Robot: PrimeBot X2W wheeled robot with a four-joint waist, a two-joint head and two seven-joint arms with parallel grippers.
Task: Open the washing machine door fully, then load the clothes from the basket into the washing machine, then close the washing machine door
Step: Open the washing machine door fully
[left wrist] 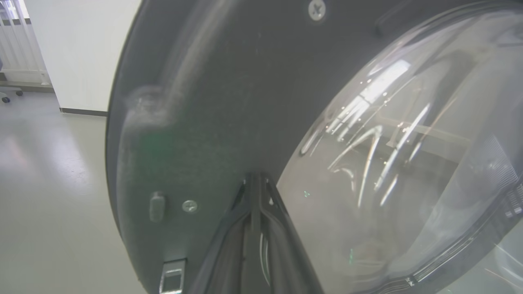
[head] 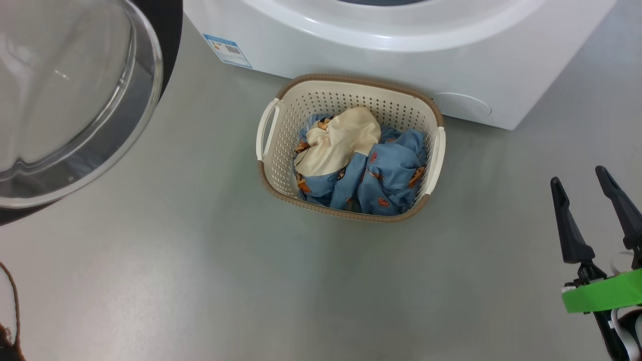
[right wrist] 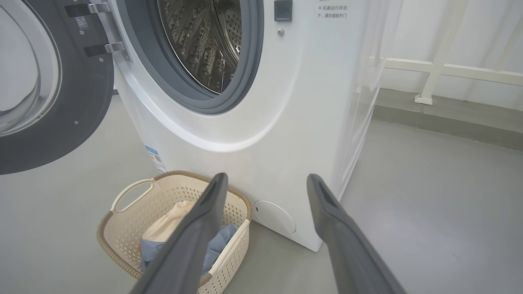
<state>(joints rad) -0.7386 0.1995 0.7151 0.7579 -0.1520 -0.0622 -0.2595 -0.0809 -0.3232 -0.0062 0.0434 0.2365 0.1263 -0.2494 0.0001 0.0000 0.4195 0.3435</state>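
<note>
The washing machine door (head: 65,100) stands swung open at the upper left, its glass bowl facing me; the right wrist view shows the door (right wrist: 49,94) hanging from its hinges beside the steel drum. My left gripper (left wrist: 255,179) is shut, its tips pressed against the door's dark inner face (left wrist: 212,102) next to the glass. The cream basket (head: 271,165) sits on the floor before the white washing machine (head: 401,55), with blue and cream clothes (head: 356,160) piled in it. My right gripper (head: 579,175) hangs open and empty at the lower right, clear of the basket.
Grey floor (head: 200,281) spreads around the basket. The machine's open drum mouth (right wrist: 204,45) with its grey gasket faces the basket (right wrist: 130,228). A white railing and low step (right wrist: 441,94) run along the wall beyond the machine's right side.
</note>
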